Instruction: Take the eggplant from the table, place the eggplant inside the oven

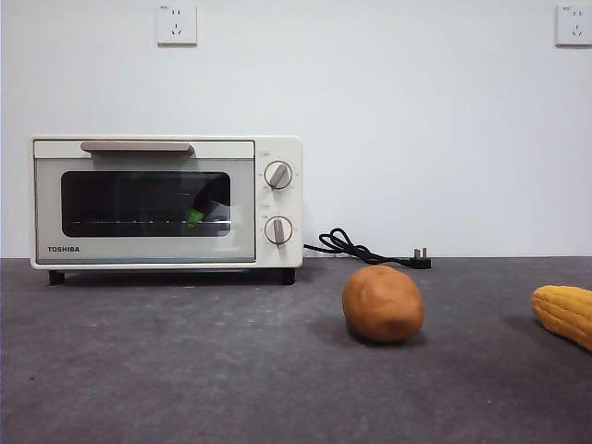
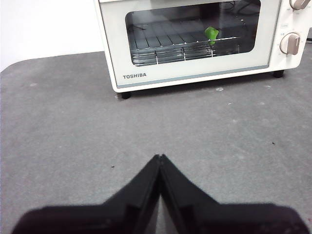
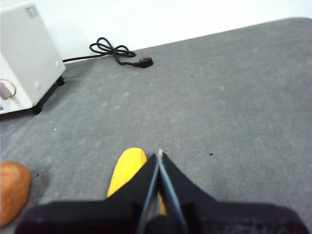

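The eggplant [image 1: 205, 209] lies inside the oven [image 1: 166, 202] on the wire rack, behind the closed glass door; its bright green stem end [image 2: 211, 34] shows through the glass, the dark body is barely visible. The oven stands at the back left of the table [image 1: 185, 370]. My left gripper [image 2: 160, 157] is shut and empty, hovering over bare table in front of the oven. My right gripper [image 3: 159, 153] is shut and empty, above the yellow corn cob [image 3: 126, 168]. Neither arm shows in the front view.
A round brown potato [image 1: 383, 303] sits mid-table, and the corn cob [image 1: 564, 313] lies at the right edge. The oven's black cord and plug [image 1: 370, 250] trail along the back wall to the right of the oven.
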Robot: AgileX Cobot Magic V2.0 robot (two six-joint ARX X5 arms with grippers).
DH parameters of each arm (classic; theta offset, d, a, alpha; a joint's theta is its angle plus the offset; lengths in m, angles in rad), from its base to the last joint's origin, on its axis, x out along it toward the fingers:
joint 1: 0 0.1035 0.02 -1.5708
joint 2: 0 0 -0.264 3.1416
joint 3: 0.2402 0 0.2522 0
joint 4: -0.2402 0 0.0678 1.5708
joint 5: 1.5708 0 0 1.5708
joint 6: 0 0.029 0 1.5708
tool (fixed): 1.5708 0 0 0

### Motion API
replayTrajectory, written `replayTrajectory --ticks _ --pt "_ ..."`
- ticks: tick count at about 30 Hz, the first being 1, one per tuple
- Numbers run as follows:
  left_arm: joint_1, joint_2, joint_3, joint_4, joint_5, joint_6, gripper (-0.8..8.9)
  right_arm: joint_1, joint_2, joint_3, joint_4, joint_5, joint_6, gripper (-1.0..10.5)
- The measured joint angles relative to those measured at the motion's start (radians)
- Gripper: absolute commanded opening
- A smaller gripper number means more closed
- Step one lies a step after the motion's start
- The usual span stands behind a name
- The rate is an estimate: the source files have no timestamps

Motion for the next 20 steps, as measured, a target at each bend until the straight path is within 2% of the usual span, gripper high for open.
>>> replayTrajectory --ticks 5,20 --pt "0.0 0.0 0.0 0.0 0.0 0.0 -0.04 0.0 0.0 0.0 0.0 0.0 -0.026 0.0" --pt "0.0 0.0 0.0 0.0 0.0 0.0 -0.04 0.0 0.0 0.0 0.0 0.003 -0.024 0.0"
